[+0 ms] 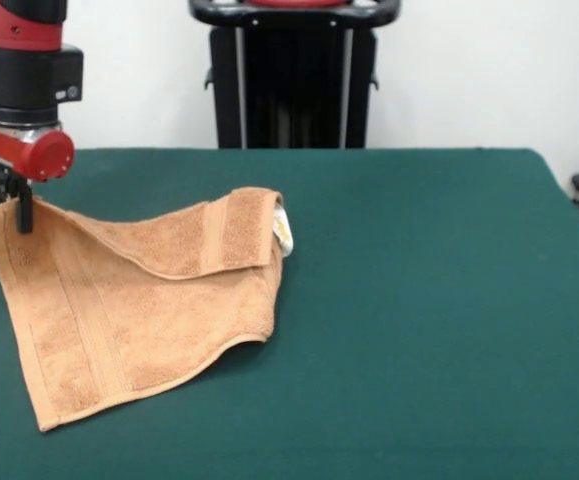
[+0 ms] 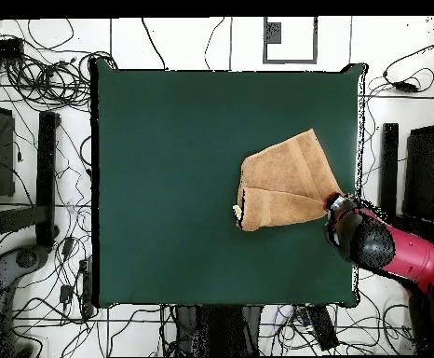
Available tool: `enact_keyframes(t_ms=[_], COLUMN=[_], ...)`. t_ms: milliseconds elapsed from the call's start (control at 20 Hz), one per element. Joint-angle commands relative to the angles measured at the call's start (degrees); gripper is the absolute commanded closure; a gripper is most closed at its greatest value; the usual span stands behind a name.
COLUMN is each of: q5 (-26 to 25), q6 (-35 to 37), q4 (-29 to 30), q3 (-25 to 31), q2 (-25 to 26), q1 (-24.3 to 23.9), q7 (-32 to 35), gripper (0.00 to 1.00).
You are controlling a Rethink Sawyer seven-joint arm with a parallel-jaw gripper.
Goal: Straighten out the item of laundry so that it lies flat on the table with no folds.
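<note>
The orange-tan towel [image 1: 129, 310] lies on the left part of the dark green table [image 1: 419, 300] in the front view. Its far part is folded over itself, and a small white label [image 1: 284, 232] shows at the fold's right end. My gripper [image 1: 21, 208] is at the towel's far left corner, shut on that corner and holding it slightly raised. In the overhead view the towel [image 2: 281, 177] lies near the table's [image 2: 165, 186] right edge, with the gripper [image 2: 335, 201] at its lower right corner and the label [image 2: 237, 213] at its lower left.
The black pedestal [image 1: 294, 80] stands behind the table's far edge. Cables [image 2: 34, 75] and black stands [image 2: 46, 177] lie on the floor around the table. The red arm [image 2: 407, 256] reaches in from the lower right in the overhead view.
</note>
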Motion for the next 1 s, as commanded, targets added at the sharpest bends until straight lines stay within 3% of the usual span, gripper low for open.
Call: enact_keyframes(t_ms=[50, 400, 450, 1000], q5=[-4.7, -5.1, -5.0, -5.2], q6=[3.0, 5.9, 6.1, 7.1], q4=[-0.2, 0.5, 0.6, -0.4], q3=[5.4, 6.9, 7.1, 6.9], q2=[2.8, 3.0, 3.0, 4.2], q1=[4.3, 4.0, 3.8, 4.1], q7=[-6.6, -7.7, -7.8, -8.1], gripper=[1.0, 1.0, 0.0, 0.0])
